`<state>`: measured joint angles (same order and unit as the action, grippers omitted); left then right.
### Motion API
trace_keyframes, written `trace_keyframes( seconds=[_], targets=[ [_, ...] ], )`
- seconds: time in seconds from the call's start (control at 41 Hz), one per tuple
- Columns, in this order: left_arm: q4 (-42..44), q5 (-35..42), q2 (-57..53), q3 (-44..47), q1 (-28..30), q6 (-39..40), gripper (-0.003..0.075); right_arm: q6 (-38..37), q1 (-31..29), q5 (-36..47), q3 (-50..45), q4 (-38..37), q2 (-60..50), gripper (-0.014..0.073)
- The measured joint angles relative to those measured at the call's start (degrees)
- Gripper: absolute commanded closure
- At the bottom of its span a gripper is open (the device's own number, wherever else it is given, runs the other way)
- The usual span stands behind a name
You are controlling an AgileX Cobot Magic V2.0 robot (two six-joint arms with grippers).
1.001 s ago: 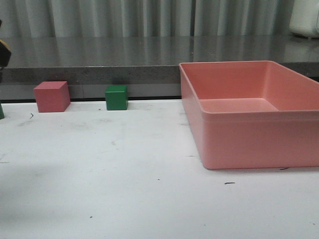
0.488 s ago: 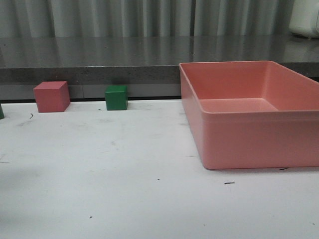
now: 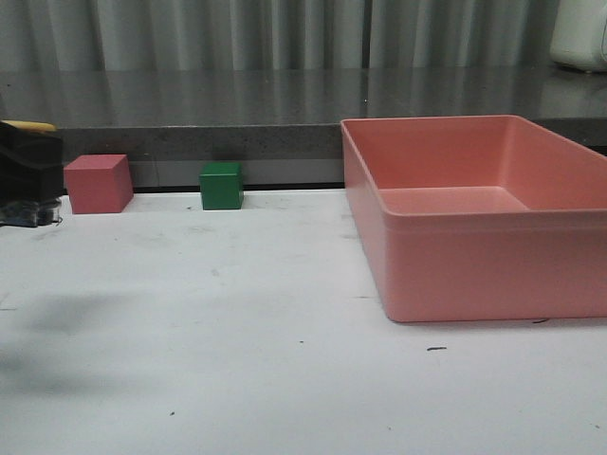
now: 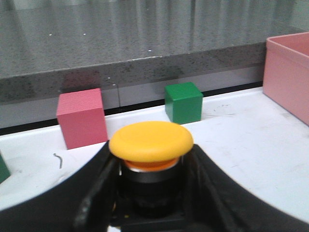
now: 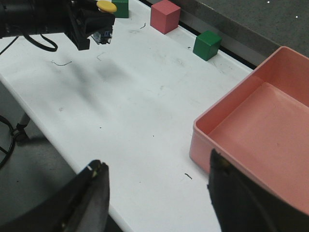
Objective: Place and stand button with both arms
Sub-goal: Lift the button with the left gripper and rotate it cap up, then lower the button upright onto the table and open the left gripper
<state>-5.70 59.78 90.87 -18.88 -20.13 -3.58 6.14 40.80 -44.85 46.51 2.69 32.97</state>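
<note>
Nearest to us, in the right wrist view, the right gripper (image 5: 157, 193) hangs high over the near edge of the white table (image 3: 285, 379) with its fingers spread wide and nothing between them; it is well apart from everything.

Further out, the table's middle is bare but for scuffs, with the pink bin (image 3: 484, 218) standing on the right side.

What has changed is at the far left. Half a second ago the front view showed no arm at all; now the left gripper (image 3: 28, 171) has come into the picture at the left edge, in front of the pink cube (image 3: 98, 183). We read this as the left arm bringing the button in — the carry is under way, not the placing.

The button (image 4: 151, 159) sits between the left fingers (image 4: 96, 193), yellow cap up and roughly level, its dark body pinched at the sides, so the left gripper is closed on it. In the right wrist view it hangs over the table's far left part, casting a shadow, and the base does not touch the surface yet.

Beyond it, against the back ledge, stand the pink cube and the green cube (image 3: 221, 185), apart from each other and untouched.

We judge the next need is a bare patch to set the button down upright, with the right arm's share not yet begun.
</note>
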Motion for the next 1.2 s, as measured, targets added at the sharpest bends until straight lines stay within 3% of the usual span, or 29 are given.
trace_keyframes(
  seconds=[0.122,0.391,1.025,1.196],
  targets=[
    [1.34,3.89,4.7,0.0,0.37,3.58,0.0535,0.0,0.0,0.0,0.0,0.0,0.0,0.0127],
    [7.47,4.58,12.69,-2.15,4.18,8.19,0.0535,0.0,0.0,-0.04,0.0,0.0,0.0,0.0127],
    [11.91,5.42,20.92,-7.37,6.22,8.99,0.053,0.0,0.0,-0.04,0.0,0.0,0.0,0.0127],
    [11.92,5.52,20.92,-7.14,6.22,8.99,0.0493,0.0,0.0,-0.04,0.0,0.0,0.0,0.0127]
  ],
)
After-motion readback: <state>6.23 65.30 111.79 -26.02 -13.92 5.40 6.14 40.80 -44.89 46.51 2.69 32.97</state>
